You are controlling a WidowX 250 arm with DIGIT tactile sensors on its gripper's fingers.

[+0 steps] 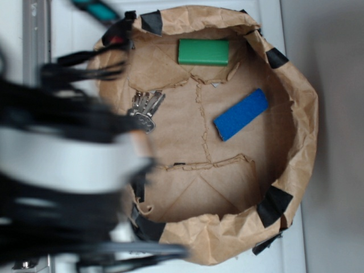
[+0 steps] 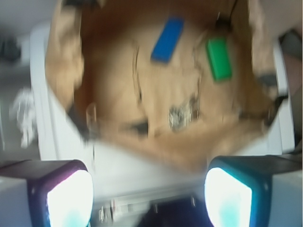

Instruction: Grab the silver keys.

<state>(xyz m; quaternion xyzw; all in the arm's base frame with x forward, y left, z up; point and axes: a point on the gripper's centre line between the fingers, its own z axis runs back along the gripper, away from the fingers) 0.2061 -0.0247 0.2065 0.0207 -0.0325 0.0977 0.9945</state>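
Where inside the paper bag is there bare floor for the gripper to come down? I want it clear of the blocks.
Widest bare patch: the bag floor below the blue block toward the near rim. A narrower strip lies between the silver keys and blue block. It is crowded along the top by the green block.

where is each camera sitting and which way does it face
exterior: sits overhead, looking straight down into the paper bag holding the silver keys, green block and blue block; the blurred arm fills the left side, pincer not visible.
wrist: sits on the arm, looking forward and down into the bag past the pincer, whose two fingers stand wide apart at the bottom.
shared: bag, keys, green block, blue block.
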